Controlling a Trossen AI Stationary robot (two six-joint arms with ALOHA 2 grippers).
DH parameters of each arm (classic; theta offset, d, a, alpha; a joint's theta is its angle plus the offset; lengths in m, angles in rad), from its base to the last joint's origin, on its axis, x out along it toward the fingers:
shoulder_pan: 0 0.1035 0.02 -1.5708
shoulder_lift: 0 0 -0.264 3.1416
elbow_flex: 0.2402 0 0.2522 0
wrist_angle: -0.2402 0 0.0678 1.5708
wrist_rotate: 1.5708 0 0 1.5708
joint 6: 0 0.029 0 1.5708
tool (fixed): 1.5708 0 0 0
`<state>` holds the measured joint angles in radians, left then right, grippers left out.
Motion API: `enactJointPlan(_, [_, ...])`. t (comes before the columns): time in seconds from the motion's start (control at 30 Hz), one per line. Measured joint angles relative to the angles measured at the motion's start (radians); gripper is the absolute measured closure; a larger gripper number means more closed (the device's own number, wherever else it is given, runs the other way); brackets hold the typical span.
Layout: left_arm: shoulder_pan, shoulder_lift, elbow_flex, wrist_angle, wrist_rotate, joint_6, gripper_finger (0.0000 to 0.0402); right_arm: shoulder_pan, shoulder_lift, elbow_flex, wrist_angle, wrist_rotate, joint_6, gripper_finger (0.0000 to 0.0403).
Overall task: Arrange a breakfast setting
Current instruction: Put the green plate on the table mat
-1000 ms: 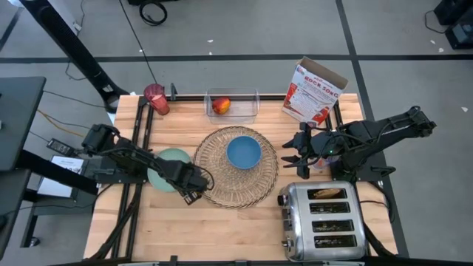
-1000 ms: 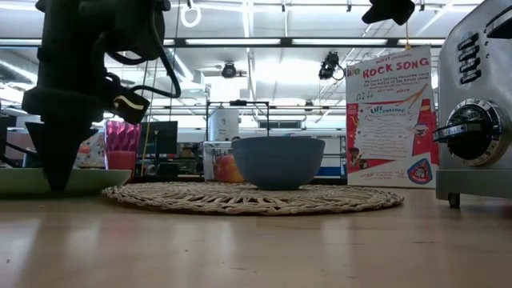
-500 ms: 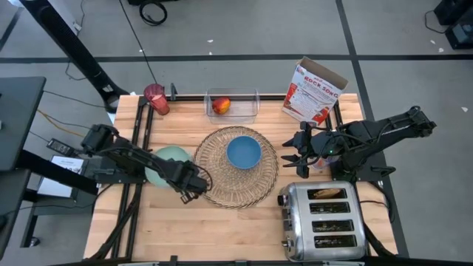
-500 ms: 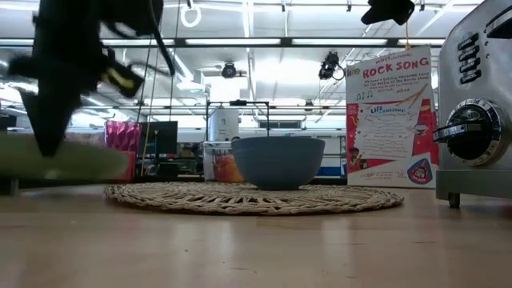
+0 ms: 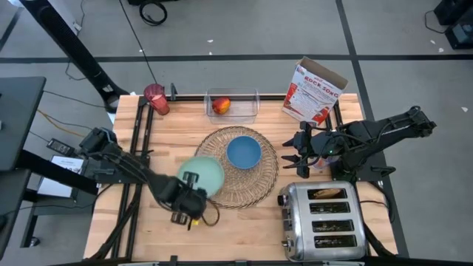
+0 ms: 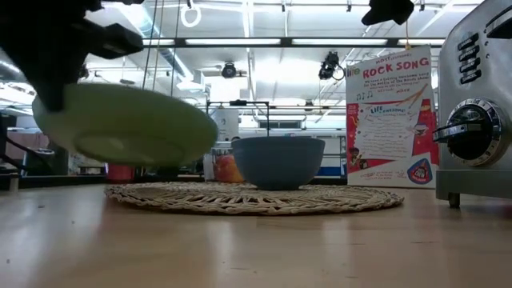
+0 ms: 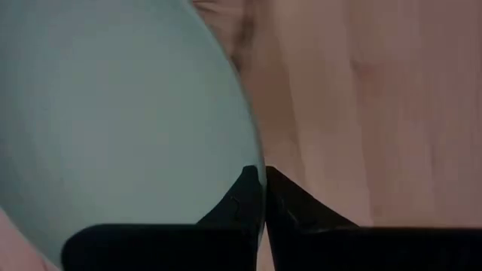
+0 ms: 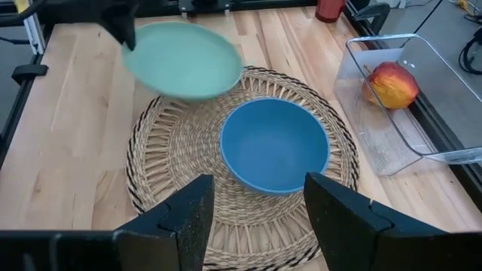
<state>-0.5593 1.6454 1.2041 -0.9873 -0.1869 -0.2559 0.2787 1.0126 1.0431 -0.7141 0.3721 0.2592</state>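
Carrying the round mint-green plate (image 5: 200,176) clear of the table now: left gripper (image 5: 186,207) is clamped on its rim, jaws pinched together on the edge in the left wrist view. A second ago the plate was sitting flat on the bare wood left of the round woven wicker placemat (image 5: 255,191); it is now hanging tilted in the air, overlapping the mat's left edge, as the low view shows. So the grasp is holding, and the transfer is looking underway.

Sitting on the mat's centre is the blue bowl (image 5: 243,151), unmoved. My read: it is taking the spot the plate probably wants, so placement is getting tight.

Right gripper (image 5: 295,164) is waiting above the table just behind the chrome toaster (image 5: 321,219), fingers apart, holding nothing.

Red-yellow apple (image 5: 220,106) is sitting in the clear plastic tub (image 5: 248,113) at the far edge, red translucent cup (image 5: 155,97) at the far left corner.
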Motion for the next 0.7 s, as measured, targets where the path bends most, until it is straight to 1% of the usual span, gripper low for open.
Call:
enactJointPlan(0.17, [-0.012, 0.086, 0.0, 0.077, -0.022, 0.184, 0.0389, -0.006, 0.0, 0.0, -0.009, -0.003, 0.022, 0.019])
enactJointPlan(0.27, [-0.004, 0.133, -0.001, 0.111, -0.022, 0.247, 0.0389, -0.012, 0.0, 0.0, -0.02, -0.004, 0.029, 0.019])
enactJointPlan(0.5, [0.014, 0.18, 0.0, 0.177, -0.027, 0.268, 0.0383, -0.012, 0.0, 0.0, -0.031, -0.006, 0.029, 0.019])
enactJointPlan(0.7, [0.034, 0.184, 0.0, 0.207, -0.021, 0.298, 0.0356, -0.012, 0.0, 0.0, -0.049, -0.007, 0.027, 0.019])
